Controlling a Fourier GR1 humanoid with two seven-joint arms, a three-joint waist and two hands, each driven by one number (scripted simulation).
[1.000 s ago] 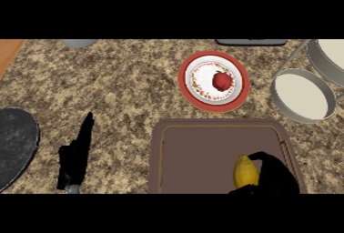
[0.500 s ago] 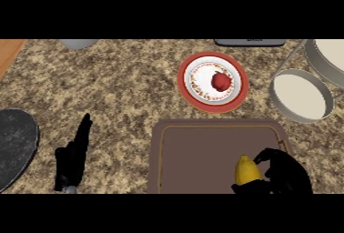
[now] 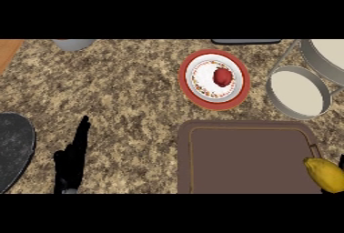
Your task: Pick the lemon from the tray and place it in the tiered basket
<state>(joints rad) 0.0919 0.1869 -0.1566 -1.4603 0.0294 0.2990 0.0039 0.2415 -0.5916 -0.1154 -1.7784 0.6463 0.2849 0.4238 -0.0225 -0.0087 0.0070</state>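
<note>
From the head view, the lemon (image 3: pixel 324 174) sits at the lower right of the frame, at the right rim of the brown tray (image 3: pixel 246 160) and partly past it. That placement reads as a lift under way rather than fruit lying flat in the tray. Only a sliver of the right hand (image 3: pixel 341 162) shows, black, at the right edge just beside the lemon; whether it is curled round the fruit I cannot tell.

The left hand (image 3: pixel 73 157) stands at the lower left, fingers straight and pressed together, pointing up the frame, well apart from the tray: it is resting and takes no part.

The tiered basket (image 3: pixel 297 92) is at the upper right, a lower round tier with a second tier above it at the corner, near the tray's top right corner, so the carry should be short. A red plate (image 3: pixel 214 79) with a red fruit (image 3: pixel 222 77) lies between, in the upper middle, clear of that path.
</note>
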